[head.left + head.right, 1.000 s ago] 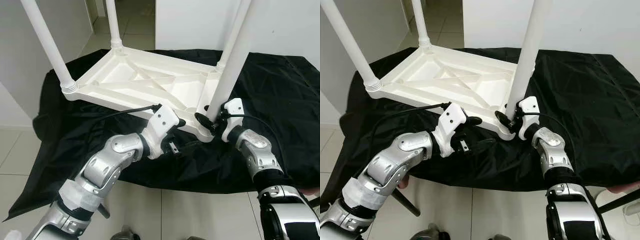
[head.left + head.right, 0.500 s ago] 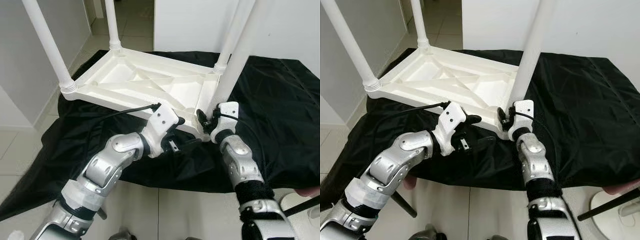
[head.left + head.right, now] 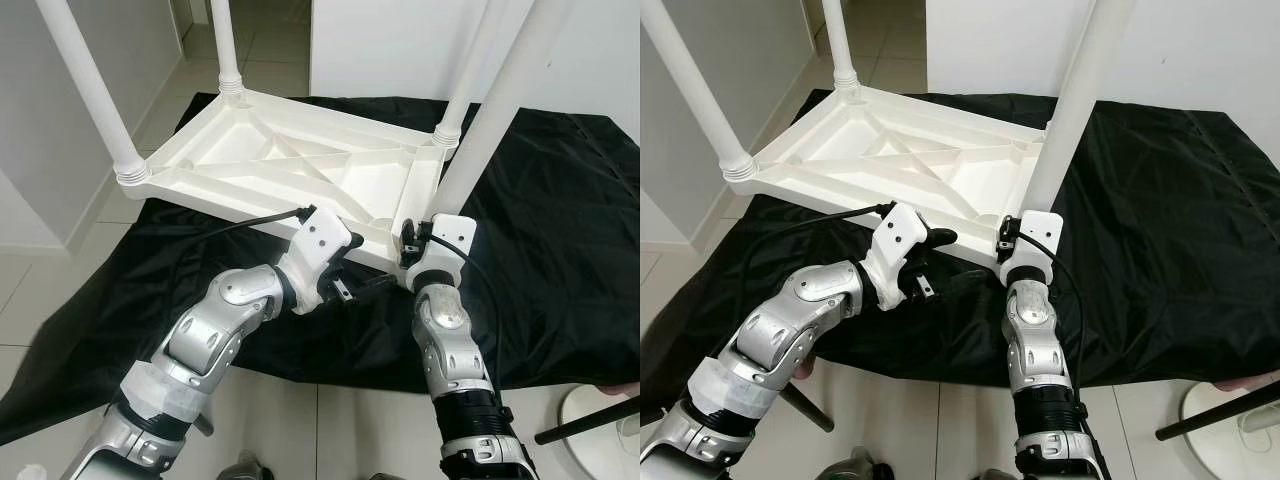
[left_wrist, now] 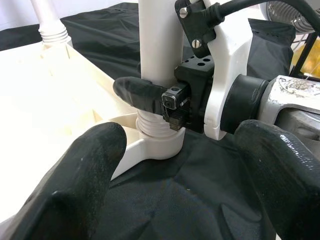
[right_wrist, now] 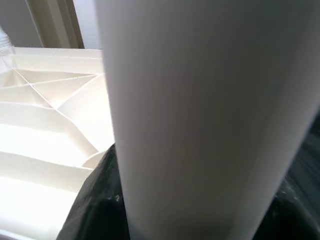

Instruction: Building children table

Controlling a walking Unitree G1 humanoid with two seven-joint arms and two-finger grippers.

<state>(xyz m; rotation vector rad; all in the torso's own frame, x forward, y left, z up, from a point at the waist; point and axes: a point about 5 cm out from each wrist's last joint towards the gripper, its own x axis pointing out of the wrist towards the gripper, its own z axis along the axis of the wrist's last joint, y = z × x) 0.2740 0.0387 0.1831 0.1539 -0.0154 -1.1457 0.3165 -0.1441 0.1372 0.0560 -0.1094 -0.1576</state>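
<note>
The white children's table (image 3: pixel 300 165) lies upside down on a black cloth (image 3: pixel 560 220), its legs pointing up. My right gripper (image 3: pixel 410 238) is shut on the near right leg (image 3: pixel 487 125) just above its ribbed base (image 4: pixel 155 127), which sits in the corner socket. One of its fingers (image 4: pixel 140 94) wraps the leg's side. In the right wrist view the leg (image 5: pixel 200 115) is very close. My left gripper (image 3: pixel 365 262) is open, low at the table's near edge, just left of that corner, with nothing between its fingers (image 4: pixel 75 185).
Three more white legs stand at the other corners: left (image 3: pixel 90 90), back (image 3: pixel 225 45) and far right (image 3: pixel 465 70). Pale tiled floor (image 3: pixel 40 300) surrounds the cloth, with white walls behind. A black rod (image 3: pixel 590 425) over a white round base shows at bottom right.
My right forearm has swung in from the right and now points straight up at the leg's base, with the gripper still on the leg. The left arm has hardly moved.
</note>
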